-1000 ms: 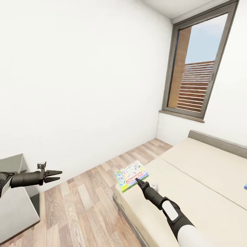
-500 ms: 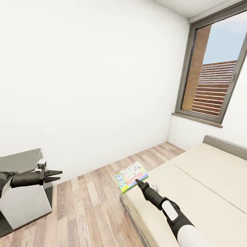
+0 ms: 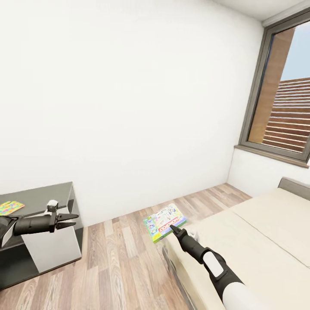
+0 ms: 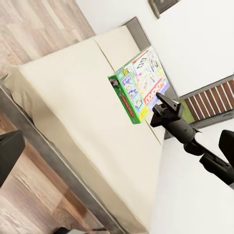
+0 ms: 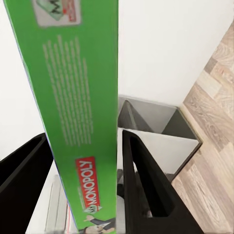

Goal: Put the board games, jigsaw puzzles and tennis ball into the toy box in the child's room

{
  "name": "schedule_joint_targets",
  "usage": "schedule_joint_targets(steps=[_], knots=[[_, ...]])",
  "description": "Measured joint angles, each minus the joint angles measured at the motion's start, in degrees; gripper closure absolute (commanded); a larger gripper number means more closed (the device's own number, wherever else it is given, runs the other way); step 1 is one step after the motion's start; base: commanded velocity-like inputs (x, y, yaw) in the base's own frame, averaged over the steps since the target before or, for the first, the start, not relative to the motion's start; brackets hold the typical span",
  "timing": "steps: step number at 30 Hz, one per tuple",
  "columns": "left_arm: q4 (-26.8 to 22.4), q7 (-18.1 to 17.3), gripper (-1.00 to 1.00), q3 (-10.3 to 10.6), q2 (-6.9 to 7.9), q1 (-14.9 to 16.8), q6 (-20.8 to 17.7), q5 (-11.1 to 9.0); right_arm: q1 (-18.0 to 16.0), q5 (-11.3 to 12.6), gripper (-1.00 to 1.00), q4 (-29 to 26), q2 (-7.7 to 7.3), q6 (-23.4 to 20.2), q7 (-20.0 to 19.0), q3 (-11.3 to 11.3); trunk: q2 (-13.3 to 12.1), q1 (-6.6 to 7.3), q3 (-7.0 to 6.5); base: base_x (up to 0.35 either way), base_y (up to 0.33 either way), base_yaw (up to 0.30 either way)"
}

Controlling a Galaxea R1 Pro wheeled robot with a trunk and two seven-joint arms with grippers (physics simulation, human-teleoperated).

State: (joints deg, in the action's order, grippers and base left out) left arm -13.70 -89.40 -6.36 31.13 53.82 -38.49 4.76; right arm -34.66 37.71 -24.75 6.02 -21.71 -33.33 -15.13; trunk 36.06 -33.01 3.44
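My right gripper is shut on a green Monopoly board game and holds it in the air over the corner of the bed. In the right wrist view the box's green edge sits clamped between both black fingers. The left wrist view looks across at the same board game and the right gripper. My left gripper stands open and holds nothing, in front of a dark grey table. A colourful flat jigsaw puzzle lies on that table at its left end. The toy box is out of view.
Wooden floor runs between the table and the bed. A bare white wall stands ahead. A tall window is at the right, above the bed's head end.
The whole view has swung to the left: the table with the puzzle has come further into sight and the window has slid right. Both arms keep their pose, the board game still held.
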Motion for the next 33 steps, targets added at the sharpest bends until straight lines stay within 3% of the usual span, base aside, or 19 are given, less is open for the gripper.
schedule_joint_targets(steps=[10, 33], knots=[[0.0, 0.0, -1.00, 0.0, 0.00, 0.0, 0.0, 0.0, 0.0, 0.0, 1.00, 0.0, 0.00, 0.0, 0.0, 0.0, -4.0, 2.20, -2.21, 0.000, 0.000, 0.222], [0.0, 0.0, -1.00, 0.0, 0.00, 0.0, 0.0, 0.0, 0.0, 0.2, 1.00, 0.0, 0.00, 2.7, -0.1, 0.8, -13.2, 7.24, -6.28, 0.000, 0.000, 0.006]])
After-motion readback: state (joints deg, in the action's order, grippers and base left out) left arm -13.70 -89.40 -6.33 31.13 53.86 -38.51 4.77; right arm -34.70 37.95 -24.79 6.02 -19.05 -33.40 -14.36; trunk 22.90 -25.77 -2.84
